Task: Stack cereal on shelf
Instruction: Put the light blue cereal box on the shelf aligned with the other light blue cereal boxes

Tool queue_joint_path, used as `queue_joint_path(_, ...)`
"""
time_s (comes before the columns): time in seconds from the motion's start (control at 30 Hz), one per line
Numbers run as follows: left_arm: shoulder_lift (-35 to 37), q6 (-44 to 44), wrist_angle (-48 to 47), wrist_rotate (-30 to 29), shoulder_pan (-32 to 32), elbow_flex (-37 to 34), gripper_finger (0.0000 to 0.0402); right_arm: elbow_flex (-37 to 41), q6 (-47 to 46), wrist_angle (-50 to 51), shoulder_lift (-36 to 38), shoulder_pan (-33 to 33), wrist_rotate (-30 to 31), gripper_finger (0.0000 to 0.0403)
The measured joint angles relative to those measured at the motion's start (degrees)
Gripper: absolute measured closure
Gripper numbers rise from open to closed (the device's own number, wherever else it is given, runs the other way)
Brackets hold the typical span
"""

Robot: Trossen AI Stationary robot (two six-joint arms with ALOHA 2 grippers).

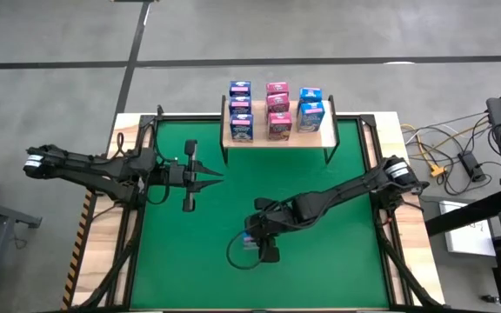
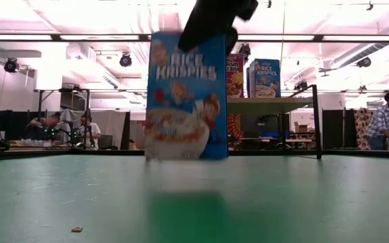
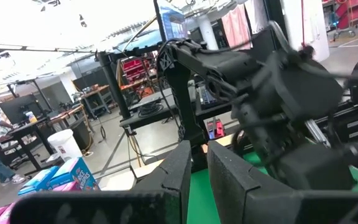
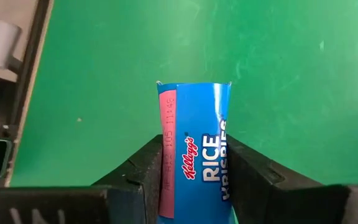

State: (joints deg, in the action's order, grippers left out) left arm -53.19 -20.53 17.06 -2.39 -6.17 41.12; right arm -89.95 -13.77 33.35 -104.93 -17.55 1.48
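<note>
A blue Rice Krispies cereal box (image 2: pixel 186 94) is upright near the middle of the green table (image 1: pixel 320 261), toward its near edge. My right gripper (image 4: pixel 194 144) is shut on it from above. Several more cereal boxes (image 1: pixel 277 111), pink, light blue and dark blue, stand in three rows on the wooden shelf (image 1: pixel 320 139) at the table's far edge. My left gripper (image 1: pixel 211 176) waits shut over the table's left half, held level and touching nothing. My right gripper pinches the box's upper part between its two fingers, and a narrow side panel (image 4: pixel 194 155) shows between them. One finger (image 2: pixel 208 30) lies over the top of the printed front. The fingers slant down from the table's right side. The box is upright, its bottom just clear of the table.
The shelf stands on thin black legs (image 1: pixel 329 155) at the far edge. A black frame (image 1: pixel 377 174) runs along the table's sides. A small crumb (image 2: pixel 77 229) lies near the front. Open green surface lies between the held box and the shelf. People are in the room behind.
</note>
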Motion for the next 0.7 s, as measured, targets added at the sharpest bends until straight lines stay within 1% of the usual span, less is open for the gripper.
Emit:
queue_joint_path(0.17,0.0,0.0,0.0,0.0,0.0,0.0,0.0364,0.0,1.1,3.0,4.7,0.8,-0.2,0.0266)
queue_joint_path(0.37,0.0,0.0,0.0,0.0,0.0,0.0,0.0364,-0.5,5.3,12.8,13.4,3.3,-0.4,0.0266)
queue_joint_path(0.5,0.0,0.0,0.0,0.0,0.0,0.0,0.0364,-0.5,9.8,19.8,19.5,6.6,-0.1,0.0266)
queue_joint_path(0.7,0.0,0.1,0.0,0.0,0.0,0.0,0.0364,-0.5,17.7,29.3,27.7,14.2,0.1,0.0266)
